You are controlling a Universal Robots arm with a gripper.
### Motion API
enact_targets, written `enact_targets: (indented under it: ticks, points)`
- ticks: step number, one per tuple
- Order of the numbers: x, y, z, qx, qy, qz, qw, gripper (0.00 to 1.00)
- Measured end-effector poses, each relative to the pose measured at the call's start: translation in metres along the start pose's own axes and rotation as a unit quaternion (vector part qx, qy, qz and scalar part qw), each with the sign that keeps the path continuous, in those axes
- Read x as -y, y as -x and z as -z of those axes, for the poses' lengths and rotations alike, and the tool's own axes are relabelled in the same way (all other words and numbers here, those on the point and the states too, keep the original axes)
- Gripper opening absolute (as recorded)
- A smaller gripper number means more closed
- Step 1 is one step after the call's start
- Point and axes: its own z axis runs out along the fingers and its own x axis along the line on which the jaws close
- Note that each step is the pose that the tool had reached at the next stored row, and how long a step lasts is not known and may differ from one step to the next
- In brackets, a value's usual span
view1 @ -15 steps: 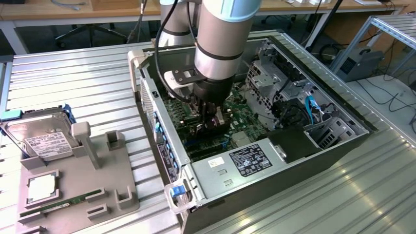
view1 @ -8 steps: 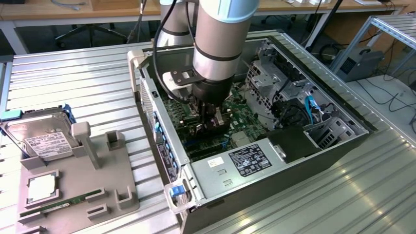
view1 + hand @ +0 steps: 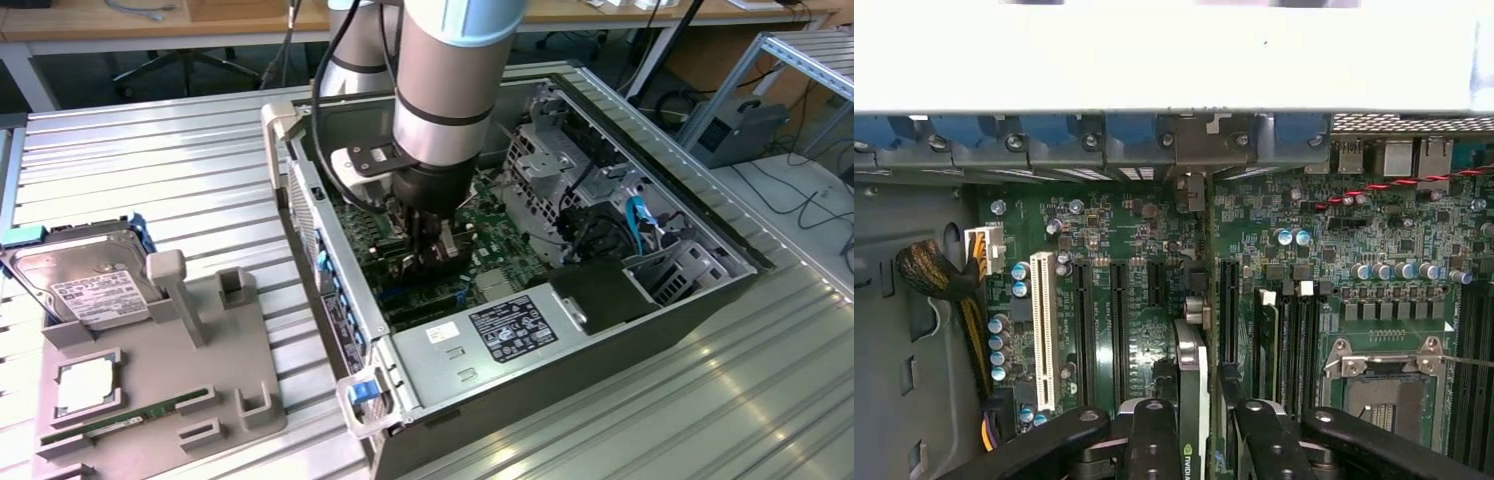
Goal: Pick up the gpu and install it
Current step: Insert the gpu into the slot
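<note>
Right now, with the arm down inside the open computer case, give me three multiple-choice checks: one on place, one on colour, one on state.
1. Where is the gripper?
A. Over the green motherboard inside the case
B. Over the grey parts tray
C. Outside the case

2. What colour is the long plastic slot beside the black slots?
A. Red
B. White
C. Blue

3. How is the thin dark gpu card?
A. Lying flat on the tray
B. Held edge-on between the gripper's fingers
C. On the floor

Answers:
1 A, the arm reaches into the case.
2 B, it is white.
3 B, the fingers flank it above the board.
</note>
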Motion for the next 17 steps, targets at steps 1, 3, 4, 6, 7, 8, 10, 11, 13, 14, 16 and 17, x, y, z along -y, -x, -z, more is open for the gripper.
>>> enact_targets:
  ticks: [1, 3, 4, 6, 7, 8, 10, 11, 13, 14, 16, 17]
  points:
    - [-0.0001, -0.0002, -0.0008, 0.0000, -0.0002, 0.000, 1.0000, 0.26]
    - [-0.0006, -0.0005, -0.0024, 0.0000, -0.0004, 0.000, 1.0000, 0.26]
    - [-0.0007, -0.0006, -0.0027, 0.0000, -0.0004, 0.000, 1.0000, 0.26]
    - [-0.0008, -0.0006, -0.0028, 0.0000, -0.0004, 0.000, 1.0000, 0.26]
    - [-0.0008, -0.0006, -0.0029, 0.0001, -0.0005, 0.000, 1.0000, 0.26]
    - [-0.0008, -0.0006, -0.0028, 0.0001, -0.0005, 0.000, 1.0000, 0.26]
    - [-0.0010, -0.0004, -0.0034, 0.0010, -0.0005, 0.000, 1.0000, 0.27]
    - [-0.0010, -0.0005, -0.0034, 0.0007, -0.0008, 0.000, 1.0000, 0.33]
    - [-0.0008, -0.0006, -0.0029, 0.0001, -0.0005, 0.000, 1.0000, 0.45]
    - [-0.0008, -0.0006, -0.0029, 0.0002, -0.0005, 0.000, 1.0000, 0.45]
    - [-0.0008, -0.0006, -0.0028, 0.0001, -0.0004, 0.000, 1.0000, 0.58]
    - [-0.0008, -0.0006, -0.0029, 0.0001, -0.0005, 0.000, 1.0000, 0.64]
